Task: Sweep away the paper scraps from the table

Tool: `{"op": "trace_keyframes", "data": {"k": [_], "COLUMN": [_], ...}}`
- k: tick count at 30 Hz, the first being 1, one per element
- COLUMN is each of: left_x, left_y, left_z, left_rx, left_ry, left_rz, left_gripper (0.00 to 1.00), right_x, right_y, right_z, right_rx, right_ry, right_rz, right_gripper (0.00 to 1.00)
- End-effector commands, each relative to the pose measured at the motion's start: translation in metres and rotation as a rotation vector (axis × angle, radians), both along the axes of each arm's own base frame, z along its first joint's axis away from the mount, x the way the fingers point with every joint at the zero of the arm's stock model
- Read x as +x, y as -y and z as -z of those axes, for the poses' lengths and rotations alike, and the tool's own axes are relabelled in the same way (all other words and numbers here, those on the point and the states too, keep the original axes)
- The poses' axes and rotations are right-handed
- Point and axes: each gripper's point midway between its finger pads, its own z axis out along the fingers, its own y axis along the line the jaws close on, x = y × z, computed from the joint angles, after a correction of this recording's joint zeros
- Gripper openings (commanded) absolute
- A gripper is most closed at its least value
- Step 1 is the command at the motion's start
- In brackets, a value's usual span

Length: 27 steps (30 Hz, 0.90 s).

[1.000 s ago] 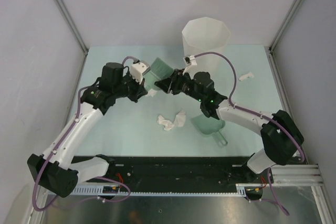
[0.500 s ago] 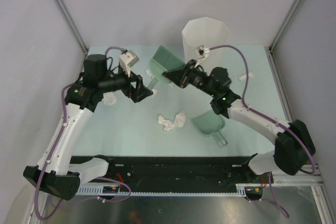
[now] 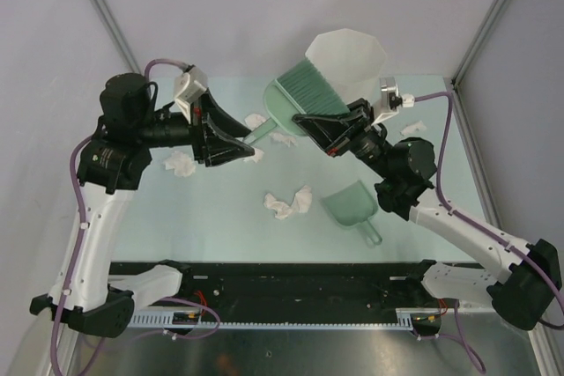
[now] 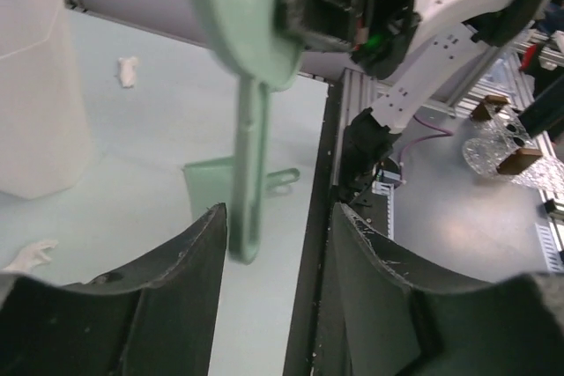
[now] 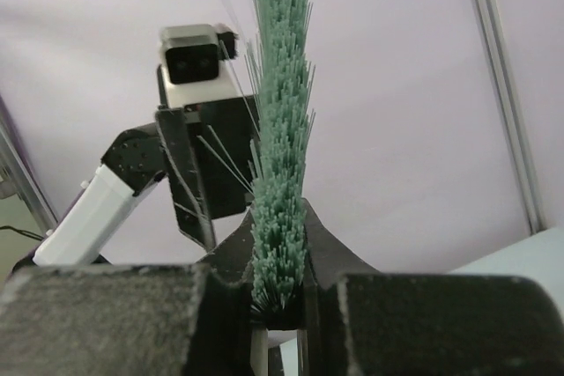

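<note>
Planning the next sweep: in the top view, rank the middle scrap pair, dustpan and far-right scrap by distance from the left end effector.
From the left end effector:
1. Middle scrap pair, centre.
2. Dustpan, right of that pair.
3. Far-right scrap, by the right edge.

White paper scraps (image 3: 287, 203) are showing against the pale mint bench (image 3: 220, 210); the brush (image 3: 296, 99) and dustpan (image 3: 351, 207) are looking darker green, the bin (image 3: 351, 57) milky white.
</note>
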Motion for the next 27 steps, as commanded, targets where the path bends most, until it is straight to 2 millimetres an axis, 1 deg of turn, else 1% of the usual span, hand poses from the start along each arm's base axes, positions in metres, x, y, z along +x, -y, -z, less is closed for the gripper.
{"op": "trace_keyframes", "data": {"k": [1, 2, 3, 8, 10, 13, 14, 16, 17, 18, 19, 20, 21, 22, 23, 24, 25, 26, 27], "left_x": [-0.030, -0.034, -0.033, -0.027, -0.028, -0.026, -0.025, -0.022, -0.019, -0.014, 0.008, 0.016, 0.029, 0.063, 0.078, 0.092, 0.110, 0.118, 0.122], "left_y": [0.002, 0.003, 0.004, 0.010, 0.012, 0.013, 0.013, 0.013, 0.011, 0.010, 0.005, -0.003, -0.010, -0.034, -0.049, -0.065, -0.092, -0.105, -0.115], "left_z": [-0.022, -0.025, -0.025, -0.014, -0.012, -0.013, -0.013, -0.010, -0.009, -0.007, 0.003, 0.007, 0.014, 0.028, 0.042, 0.051, 0.072, 0.083, 0.094], "left_rx": [-0.045, -0.048, -0.048, -0.038, -0.038, -0.035, -0.035, -0.030, -0.026, -0.018, 0.014, 0.038, 0.074, 0.168, 0.235, 0.296, 0.419, 0.485, 0.544], "left_ry": [0.021, 0.030, 0.025, -0.019, -0.027, -0.022, -0.021, -0.025, -0.020, -0.016, -0.005, 0.020, 0.043, 0.091, 0.091, 0.112, 0.145, 0.153, 0.160], "left_rz": [0.107, 0.117, 0.115, 0.123, 0.139, 0.126, 0.121, 0.097, 0.069, 0.030, -0.091, -0.172, -0.252, -0.463, -0.561, -0.664, -0.789, -0.850, -0.881], "left_gripper": [0.52, 0.50, 0.43, 0.35, 0.30, 0.10, 0.00, 0.00, 0.00, 0.00, 0.00, 0.00, 0.00, 0.00, 0.00, 0.00, 0.00, 0.00, 0.00], "right_x": [-0.003, -0.002, -0.003, -0.004, -0.004, -0.002, -0.001, 0.005, 0.009, 0.021, 0.029, 0.045, 0.057, 0.063, 0.073, 0.076, 0.077, 0.075, 0.071], "right_y": [0.013, 0.012, 0.012, 0.012, 0.013, 0.010, 0.009, 0.008, 0.005, 0.008, 0.010, 0.018, 0.026, 0.033, 0.050, 0.059, 0.068, 0.085, 0.094], "right_z": [-0.017, -0.015, -0.016, -0.018, -0.018, -0.014, -0.012, -0.007, 0.002, 0.009, 0.018, 0.040, 0.057, 0.068, 0.102, 0.118, 0.131, 0.168, 0.182], "right_rx": [0.129, 0.132, 0.143, 0.162, 0.161, 0.150, 0.141, 0.120, 0.077, 0.055, 0.017, -0.061, -0.138, -0.194, -0.313, -0.381, -0.445, -0.586, -0.644], "right_ry": [0.009, 0.002, 0.002, 0.008, 0.009, -0.004, -0.009, -0.027, -0.069, -0.105, -0.129, -0.225, -0.244, -0.282, -0.381, -0.414, -0.445, -0.530, -0.568], "right_rz": [0.022, 0.024, 0.024, 0.017, 0.018, 0.017, 0.019, 0.038, 0.055, 0.122, 0.175, 0.281, 0.383, 0.450, 0.561, 0.612, 0.659, 0.724, 0.748], "right_gripper": [0.00, 0.00, 0.00, 0.00, 0.00, 0.00, 0.00, 0.00, 0.00, 0.12, 0.31, 0.62, 0.72, 0.87, 0.98, 1.00, 1.00, 1.00, 1.00]}}
